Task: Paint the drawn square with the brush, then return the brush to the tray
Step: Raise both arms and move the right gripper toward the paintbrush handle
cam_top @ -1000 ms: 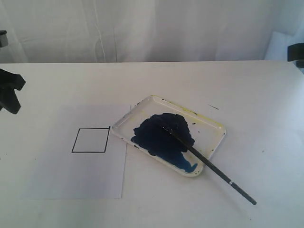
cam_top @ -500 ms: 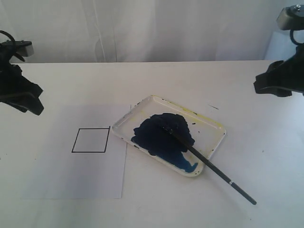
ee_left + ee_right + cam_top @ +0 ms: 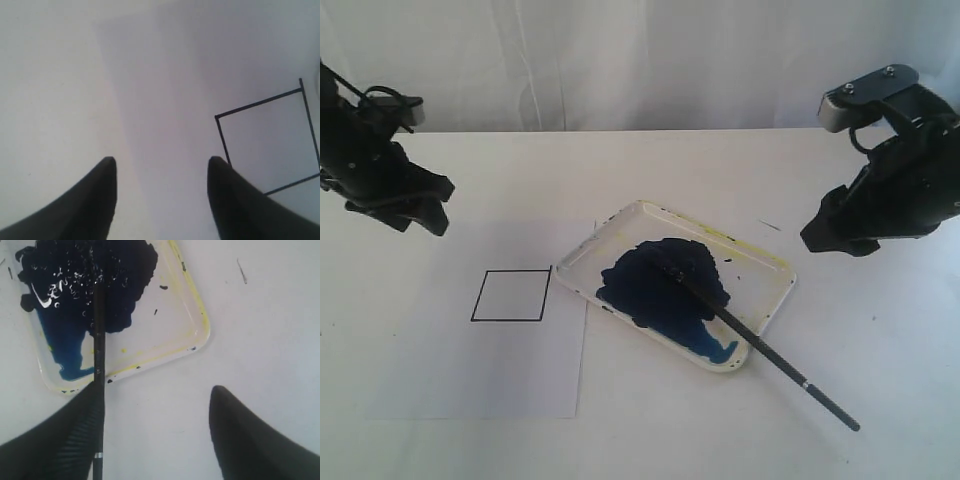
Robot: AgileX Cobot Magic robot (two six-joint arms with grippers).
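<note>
The drawn square (image 3: pixel 510 296) is blank inside on the white paper sheet (image 3: pixel 450 370); it also shows in the left wrist view (image 3: pixel 267 137). The white tray (image 3: pixel 775 275) holds a dark blue paint blotch (image 3: pixel 660 280). The black brush (image 3: pixel 770 357) lies with its tip in the paint and its handle over the tray's near rim onto the table; the same brush (image 3: pixel 98 360) shows in the right wrist view. My left gripper (image 3: pixel 430 210) hovers open above the table, left of the square (image 3: pixel 160 162). My right gripper (image 3: pixel 830 240) hovers open, right of the tray (image 3: pixel 155 390), empty.
The white table (image 3: pixel 880 350) reaches a curtain at the back. A short dark mark (image 3: pixel 769 226) sits on the table beyond the tray. The paper's right edge (image 3: pixel 582 350) lies close to the tray's left corner.
Both arms have come in from the sides toward the middle: the left over the table near the paper, the right toward the tray. Brush, tray and paper have not moved.
</note>
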